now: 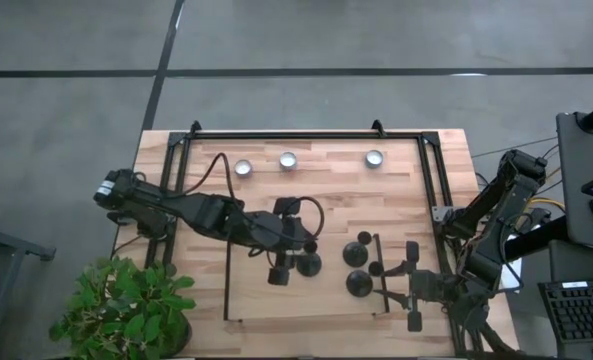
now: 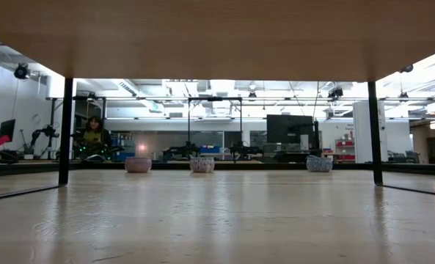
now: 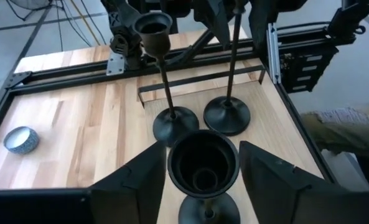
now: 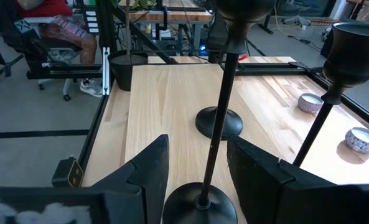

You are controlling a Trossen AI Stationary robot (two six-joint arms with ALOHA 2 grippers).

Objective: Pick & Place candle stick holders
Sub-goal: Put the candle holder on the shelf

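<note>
At the left of centre in the high view, the left tool [image 1: 294, 262] sits high over the table [image 1: 406, 215] with its fingers spread wide on either side of one candle stick holder [image 1: 308, 264]; its wrist view shows that holder's cup [image 3: 203, 162] standing free in the gap, touched by neither finger — so it looks just set down, or about to be taken. To the right, two more holders stand close together at lower centre, one [image 1: 357, 253] above the other [image 1: 359, 284]. Further right, the right tool [image 1: 394, 279] lies beside the lower holder, its fingers part-open about the thin stem [image 4: 214, 146] without visibly clamping it. Three small tealight cups [image 1: 288, 160] line the upper part of the table, well clear. The risk, as I judge it: these holders are tall, thin-stemmed and top-heavy, so a finger brushing a cup or stem on withdrawal could tip one — and the neighbours stand near enough to fall with it.
</note>
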